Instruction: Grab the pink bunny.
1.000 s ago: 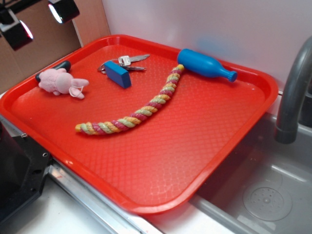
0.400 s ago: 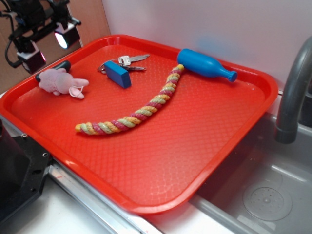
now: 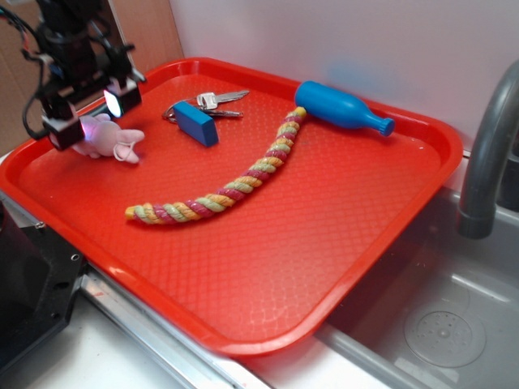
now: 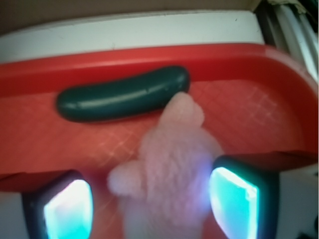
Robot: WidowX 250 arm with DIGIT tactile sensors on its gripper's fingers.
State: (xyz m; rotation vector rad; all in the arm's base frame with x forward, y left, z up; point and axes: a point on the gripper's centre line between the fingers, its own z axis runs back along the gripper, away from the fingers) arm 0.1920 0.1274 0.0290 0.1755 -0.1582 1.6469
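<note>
Pink bunny (image 4: pixel 169 169) sitting between the wide-open gripper (image 3: pixel 85 117) fingers (image 4: pixel 234 201), upper left.
Not squeezed yet; closing and lifting left to do.

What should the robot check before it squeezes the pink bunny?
1. Fingers open: ok, both lit pads stand apart.
2. Pink bunny between the fingers: ok in the wrist view, though the right one sits closer.
3. Fingers low enough to pinch it: cannot tell; the gripper covers part of the bunny in the exterior view.
4. Dark green sausage-shaped toy out of the way: ok, it lies beyond the bunny, by the tray rim.
5. Blue key fob and braided rope clear of the grasp: ok, both lie apart.
</note>
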